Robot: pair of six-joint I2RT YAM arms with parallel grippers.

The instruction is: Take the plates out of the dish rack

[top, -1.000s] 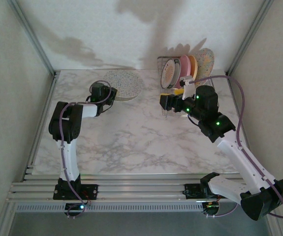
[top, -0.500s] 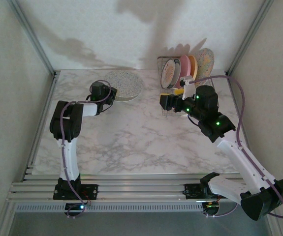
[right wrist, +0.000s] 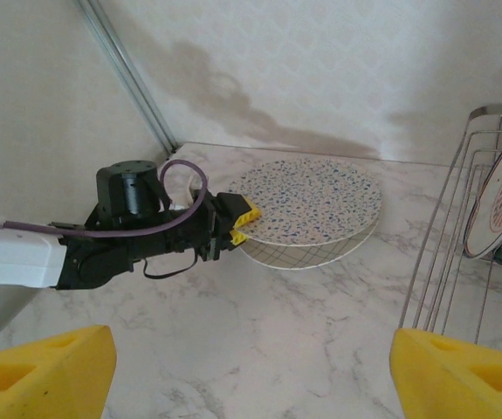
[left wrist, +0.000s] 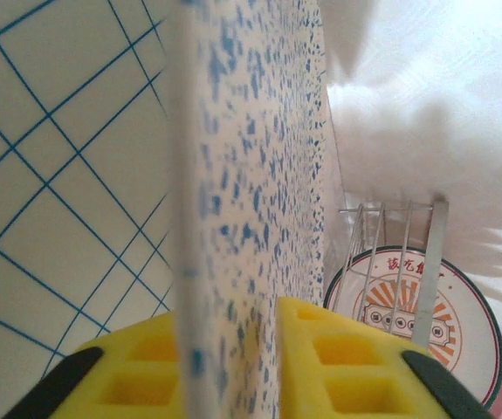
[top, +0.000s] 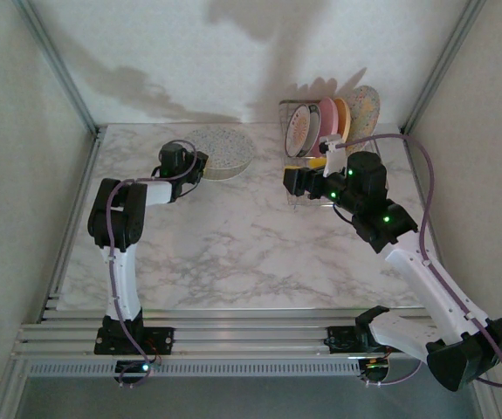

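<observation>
White marble table (top: 233,236) with grey veining, taken as landmark. Behind table's far edge, textured white back wall (top: 233,52), soft grey shadows (top: 137,87) across it. At table's far-left corner, slanted aluminium post (top: 58,65); matching post (top: 443,65) at far-right corner. Left of table, plain pale side panel (top: 6,218); another right of table (top: 495,175). Along table's near edge, slotted aluminium rails (top: 251,336), perforated strip (top: 233,368) just below. Same veined tabletop (right wrist: 303,332), post (right wrist: 128,74) and wall (right wrist: 320,52) in right wrist view
</observation>
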